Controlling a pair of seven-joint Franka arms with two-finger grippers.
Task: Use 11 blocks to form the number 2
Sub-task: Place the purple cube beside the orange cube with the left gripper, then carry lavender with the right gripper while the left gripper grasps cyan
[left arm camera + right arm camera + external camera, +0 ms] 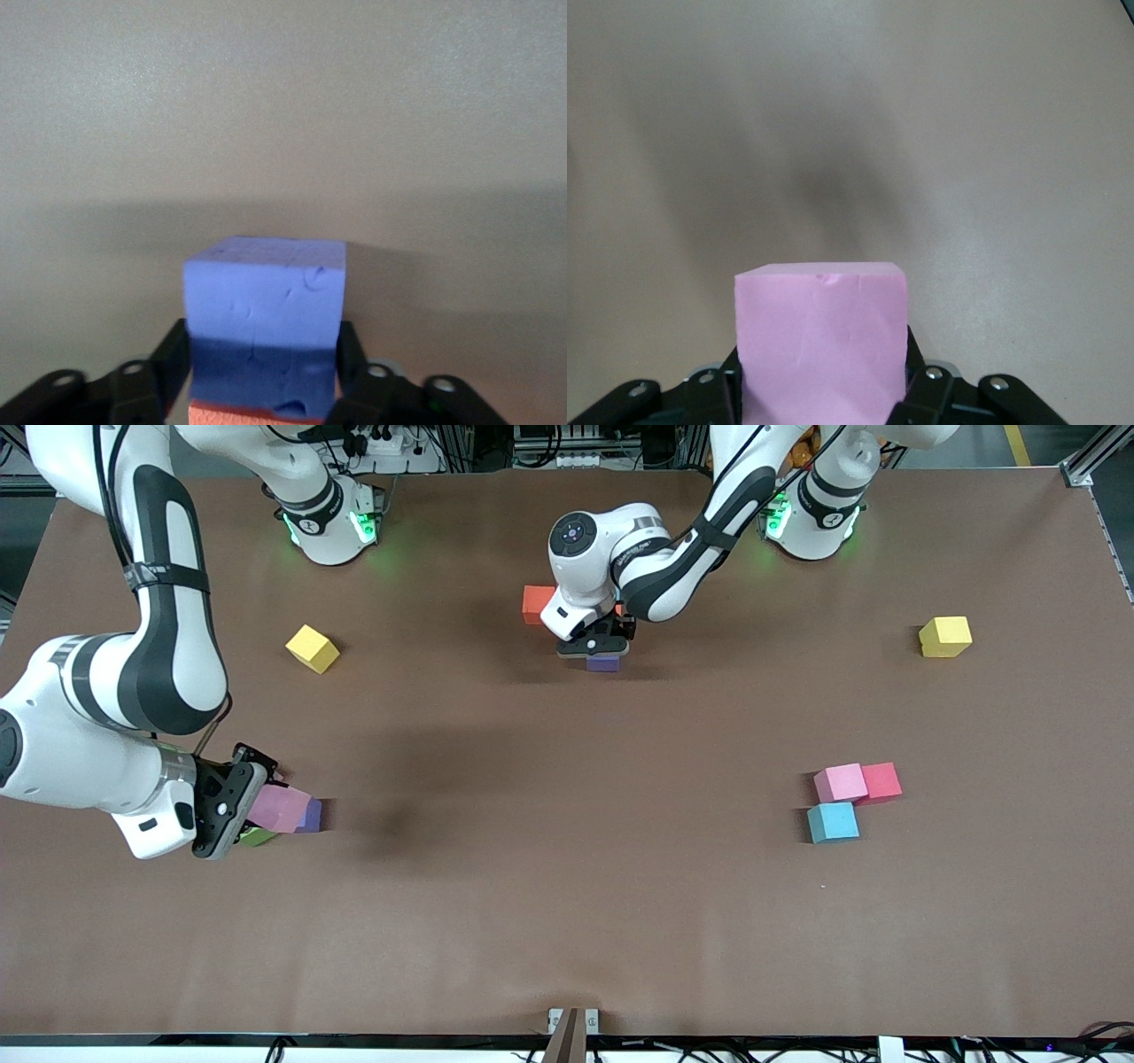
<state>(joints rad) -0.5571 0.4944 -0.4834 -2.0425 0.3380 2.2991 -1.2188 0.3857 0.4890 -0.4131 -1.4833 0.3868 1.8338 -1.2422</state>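
The left end effector sits low at a purple block on the bench, its fingers at the block's sides; I cannot tell if they grip. An orange block touches it. The right end effector holds a pink block high above the bench, overlapping in the front view another purple block and a green block. Lots of bare bench lies nearer the front camera.

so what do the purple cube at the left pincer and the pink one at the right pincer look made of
Purple cube: looks like soft foam, matte; small dents and creases pit its face, no shine. Pink cube: likely the same foam, matte, with faint creases and a small nick at its top edge.
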